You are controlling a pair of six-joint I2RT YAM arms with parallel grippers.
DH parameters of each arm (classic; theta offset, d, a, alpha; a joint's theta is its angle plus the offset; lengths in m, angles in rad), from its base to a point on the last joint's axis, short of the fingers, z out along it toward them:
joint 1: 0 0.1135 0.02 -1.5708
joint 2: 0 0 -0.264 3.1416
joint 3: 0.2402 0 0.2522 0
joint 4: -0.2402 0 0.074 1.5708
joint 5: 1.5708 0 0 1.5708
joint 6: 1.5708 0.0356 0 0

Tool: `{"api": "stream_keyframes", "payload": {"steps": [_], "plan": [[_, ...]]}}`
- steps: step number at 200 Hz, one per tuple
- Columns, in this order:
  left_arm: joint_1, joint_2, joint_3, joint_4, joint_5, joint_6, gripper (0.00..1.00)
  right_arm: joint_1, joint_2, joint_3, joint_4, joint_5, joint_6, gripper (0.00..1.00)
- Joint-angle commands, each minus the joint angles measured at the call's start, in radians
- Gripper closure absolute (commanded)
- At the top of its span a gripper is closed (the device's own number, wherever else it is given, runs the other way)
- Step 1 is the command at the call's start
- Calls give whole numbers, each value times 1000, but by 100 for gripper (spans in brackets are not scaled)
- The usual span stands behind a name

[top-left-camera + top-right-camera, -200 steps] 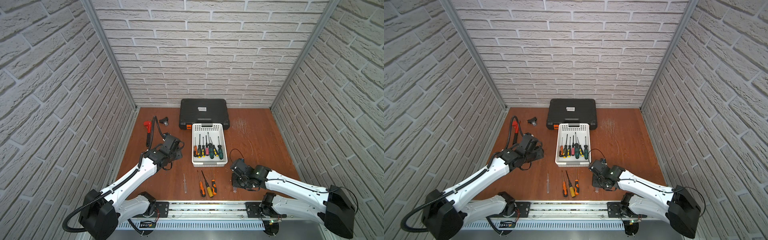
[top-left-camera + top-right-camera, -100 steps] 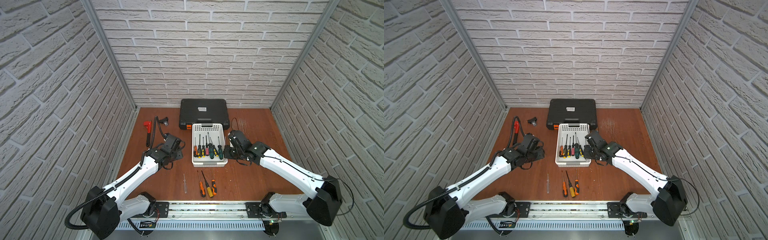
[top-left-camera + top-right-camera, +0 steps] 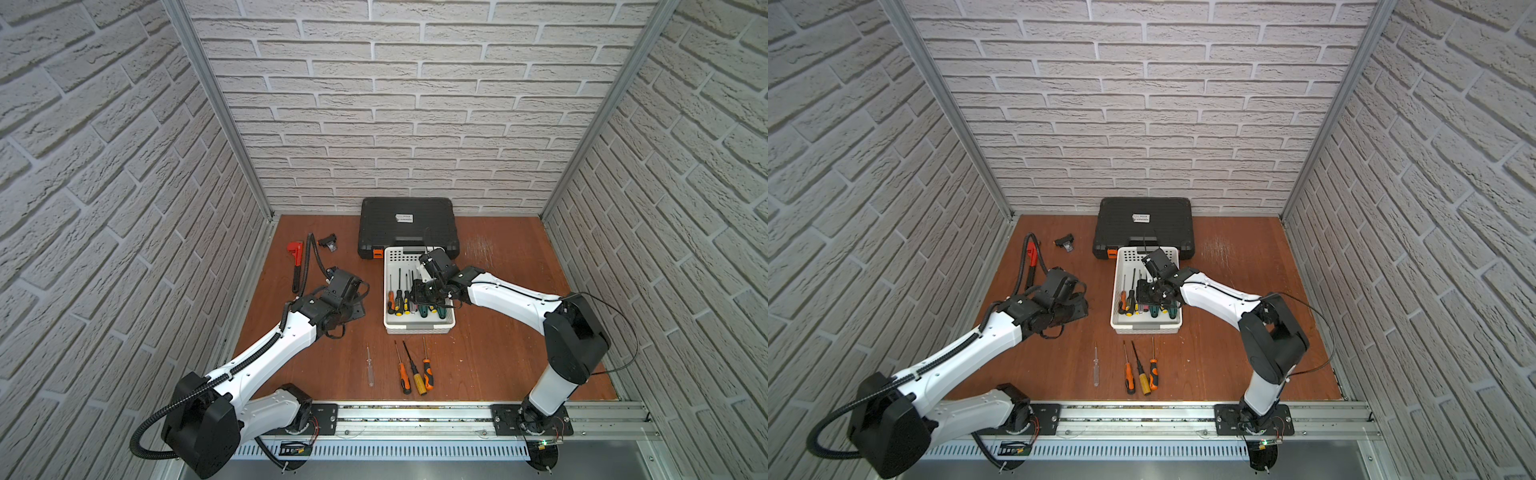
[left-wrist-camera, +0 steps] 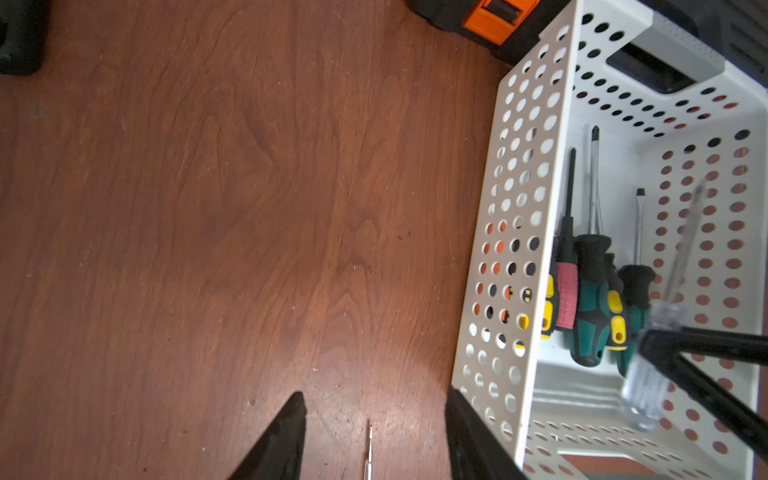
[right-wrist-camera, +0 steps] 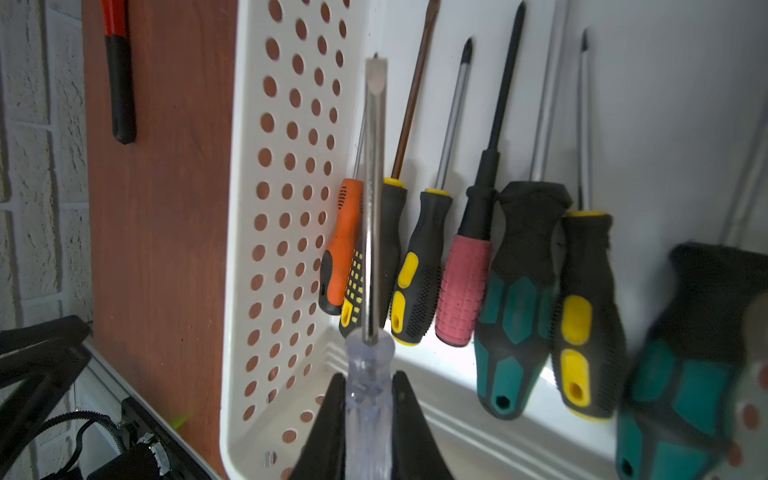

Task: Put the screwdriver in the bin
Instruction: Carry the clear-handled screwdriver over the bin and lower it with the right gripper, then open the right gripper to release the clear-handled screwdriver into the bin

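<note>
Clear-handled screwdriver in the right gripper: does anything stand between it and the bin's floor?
No lid or arm blocks the bin. The right gripper holds the clear-handled screwdriver over it; only the screwdrivers lying inside are underneath.

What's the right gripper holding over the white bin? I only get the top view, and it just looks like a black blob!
Observer: In the right wrist view, the right gripper is shut on a clear-handled screwdriver.
Operator: Cool! And what's the left gripper doing? The arm hides it from me.
Observer: In the left wrist view, the left gripper is open and empty, close beside the white bin.
</note>
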Motion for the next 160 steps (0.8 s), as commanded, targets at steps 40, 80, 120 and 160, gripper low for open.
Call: {"api": "stream_keyframes", "payload": {"steps": [40,80,120,160], "plan": [[14,-6,-3,-4,7,-4,45,3,56,22,59,-17,-15,95],[13,-4,-1,-7,29,6,43,5,79,22,54,-19,-12,91],[14,-19,-4,-24,34,8,42,12,81,38,30,7,-44,86],[14,-21,-8,-32,50,-2,42,15,57,49,1,38,-81,77]]}}
